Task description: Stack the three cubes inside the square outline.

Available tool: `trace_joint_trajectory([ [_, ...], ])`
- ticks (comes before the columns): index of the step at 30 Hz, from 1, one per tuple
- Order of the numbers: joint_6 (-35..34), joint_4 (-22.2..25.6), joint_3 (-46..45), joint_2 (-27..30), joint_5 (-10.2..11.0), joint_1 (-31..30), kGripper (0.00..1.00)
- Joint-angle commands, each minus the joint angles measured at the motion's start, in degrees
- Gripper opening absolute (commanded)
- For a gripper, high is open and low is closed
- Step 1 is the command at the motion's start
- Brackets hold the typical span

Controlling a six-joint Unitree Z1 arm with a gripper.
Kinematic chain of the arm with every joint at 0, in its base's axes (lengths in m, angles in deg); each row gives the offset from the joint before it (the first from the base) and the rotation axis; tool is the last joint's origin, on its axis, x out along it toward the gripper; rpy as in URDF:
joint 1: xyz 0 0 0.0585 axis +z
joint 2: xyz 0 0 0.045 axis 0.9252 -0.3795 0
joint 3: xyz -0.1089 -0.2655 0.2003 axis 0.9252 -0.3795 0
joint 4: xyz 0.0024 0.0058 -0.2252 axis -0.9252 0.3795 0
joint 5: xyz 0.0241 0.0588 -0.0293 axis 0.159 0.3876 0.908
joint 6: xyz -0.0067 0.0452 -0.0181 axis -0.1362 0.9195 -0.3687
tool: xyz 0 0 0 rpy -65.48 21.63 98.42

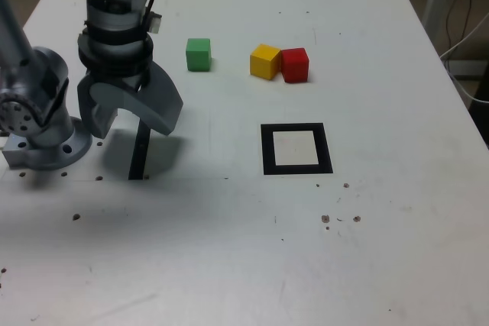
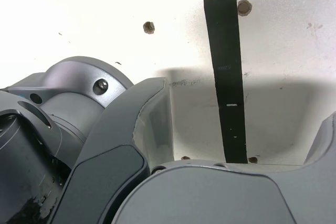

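1. On my exterior feed the grey metal gripper hangs over the white tabletop at the exterior view's left, pointing down, right beside the arm's round grey base.
2. Its two broad grey fingers stand spread wide, and I see nothing between them: the gripper is fully open and empty.
3. Under the gripper lies a narrow straight strip of black tape; it shows between the fingers and runs toward the near edge of the table.
4. My wrist feed confirms this: the black strip lies on the white surface in the gap between the jaws, one curved grey finger to one side and the edge of the other just showing at the frame's border. The arm's base fills much of that picture, and a few small bolt heads sit in the tabletop.
5. The small solid green cube sits alone on the table, on the far side, just to the exterior view's right of the gripper and apart from it.
6. The small yellow cube and the small red cube sit farther to the exterior view's right, touching side by side, the yellow one nearer the green.
7. The thick black square outline with a white centre lies nearer to the camera than the yellow and red pair, well apart from them. Nothing rests in it.
8. All three cubes sit flat on the table, none stacked.
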Motion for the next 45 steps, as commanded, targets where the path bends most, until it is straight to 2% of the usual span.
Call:
trace_joint_trajectory([
  [1,0.0,0.2,-0.1,-0.1,-0.1,-0.1,0.99],
  [6,-0.2,0.3,-0.3,0.0,-0.1,-0.1,0.99],
  [13,-5.4,-1.3,-0.6,0.0,0.4,-0.1,0.99],
  [20,-4.8,-1.5,-0.5,0.5,0.4,0.4,0.99],
  [23,-3.3,-1.5,0.7,0.4,1.2,1.7,0.99],
  [30,-3.2,1.4,4.1,1.1,2.1,2.7,1.00],
  [36,-2.6,6.0,12.0,0.7,4.8,3.0,1.00],
  [39,-2.3,7.8,15.4,-1.1,4.2,4.2,1.00],
  [45,-3.3,10.2,23.7,-6.4,0.9,6.9,1.00],
])
